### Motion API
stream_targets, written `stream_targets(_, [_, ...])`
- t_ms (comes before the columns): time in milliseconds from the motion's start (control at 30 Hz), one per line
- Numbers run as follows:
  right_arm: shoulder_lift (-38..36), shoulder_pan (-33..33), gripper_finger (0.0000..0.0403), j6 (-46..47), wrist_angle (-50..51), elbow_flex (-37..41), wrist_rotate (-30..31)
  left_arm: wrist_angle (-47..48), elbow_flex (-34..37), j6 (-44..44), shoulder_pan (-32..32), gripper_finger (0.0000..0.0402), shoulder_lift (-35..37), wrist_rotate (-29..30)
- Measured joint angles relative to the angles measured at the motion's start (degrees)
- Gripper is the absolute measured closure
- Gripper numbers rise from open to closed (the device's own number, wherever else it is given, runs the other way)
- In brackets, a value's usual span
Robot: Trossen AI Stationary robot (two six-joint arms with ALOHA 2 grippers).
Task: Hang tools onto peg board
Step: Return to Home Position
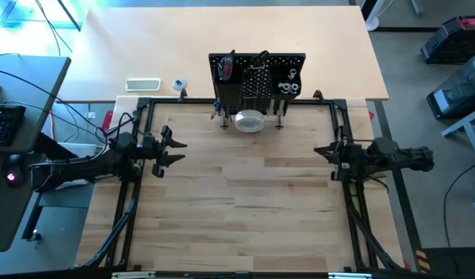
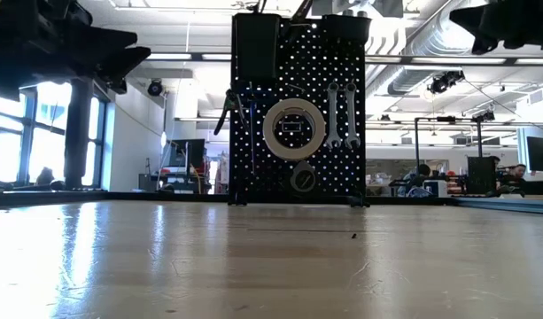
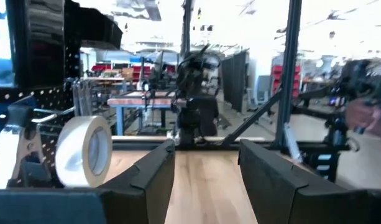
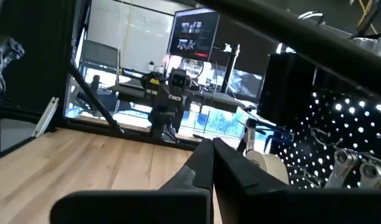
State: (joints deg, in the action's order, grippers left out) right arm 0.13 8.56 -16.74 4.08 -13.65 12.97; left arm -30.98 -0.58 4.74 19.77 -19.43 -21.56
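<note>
The black peg board [image 1: 256,77] stands upright at the table's far middle. In the low view [image 2: 298,106] a white tape roll [image 2: 293,128], two silver wrenches [image 2: 341,115], blue-handled pliers [image 2: 231,111] and a small round tape measure [image 2: 302,182] hang on it, with black bins along its top. My left gripper [image 1: 177,151] is open and empty at the table's left, well short of the board; its wrist view shows the tape roll [image 3: 84,149]. My right gripper [image 1: 318,151] is shut and empty at the table's right [image 4: 212,162].
A black frame rail [image 1: 144,105] runs round the wooden table top [image 1: 245,201]. Behind the board, on the far table, lie a white tray [image 1: 142,84] and a small round item [image 1: 178,84]. A desk with a keyboard [image 1: 5,124] stands at the left.
</note>
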Motion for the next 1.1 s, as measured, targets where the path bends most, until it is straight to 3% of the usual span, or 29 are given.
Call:
stream_targets(667, [-0.15,-7.24,0.0403,5.61,3.42,0.88,-2.31,3.19,0.0,2.12,2.12,0.0234,3.03,-3.78])
stream_targets(1100, [-0.15,-11.42,0.0403,11.75,-9.62,13.07,-4.88,2.88,-0.02,3.15,2.12,0.0234,3.02,-6.49])
